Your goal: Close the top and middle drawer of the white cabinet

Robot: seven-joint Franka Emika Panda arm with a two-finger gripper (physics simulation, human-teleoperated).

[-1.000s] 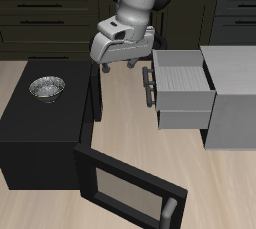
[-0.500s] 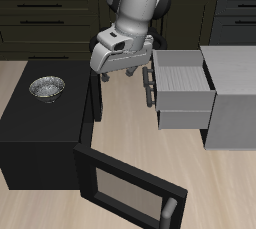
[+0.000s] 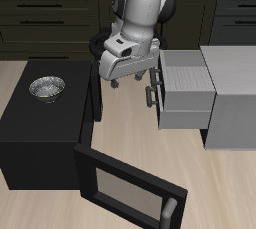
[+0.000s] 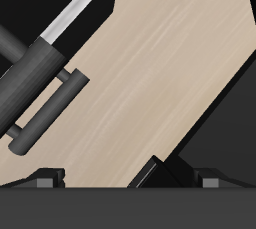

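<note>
We see gripper [image 3: 128, 77] just beside top drawer [image 3: 185, 73] handle [image 3: 151, 76], jaws' spread unclear, holding nothing visible. Top and middle drawers pulled out of white cabinet [image 3: 235, 98], near black box [image 3: 45, 128].

Pale grey-white boxy cabinet [image 3: 232, 93]; dark bar handles [image 3: 153, 85]; light wood-grain surface [image 3: 130, 133]; black box [image 3: 40, 133]; shiny silver bowl [image 3: 46, 88].

high front exterior view, close downward wrist view
</note>
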